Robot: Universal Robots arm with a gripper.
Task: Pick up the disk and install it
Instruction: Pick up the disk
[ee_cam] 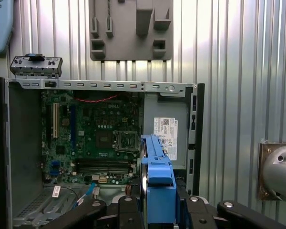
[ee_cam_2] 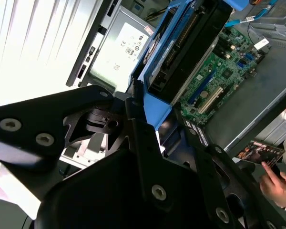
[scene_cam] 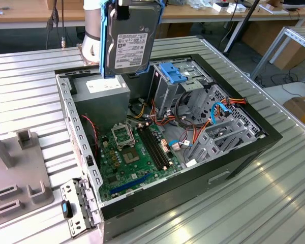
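Fixture block (scene_cam: 12, 168) far out on the exterior view's left, grey, parked on the ribbed table (scene_cam: 274, 203). Just beside it, by the case corner, small metal bracket (scene_cam: 73, 208) with a blue tab. Next across: arm (scene_cam: 91, 30) at the top edge, and right alongside, disk (scene_cam: 129, 40), up in the air above the open computer case (scene_cam: 234, 168). Standing on end, long axis vertical, white label facing the exterior camera, blue rails down its 2 long edges. Seen edge-on in the first wrist view, hanging over the spot where power-supply box (scene_cam: 101, 89) meets green motherboard (scene_cam: 134, 152). Gripper (ee_cam: 160, 205) clamped tight on the disk at its upper short end, black fingers (ee_cam: 133, 212) pressed in on the blue rail from either side. Further right in the exterior view: blue latch (scene_cam: 173, 73) atop the drive cage, then a tangle of red, orange and blue cables (scene_cam: 193, 129). Over in the second wrist view, a person's hand (ee_cam_2: 276, 186) outside the case.
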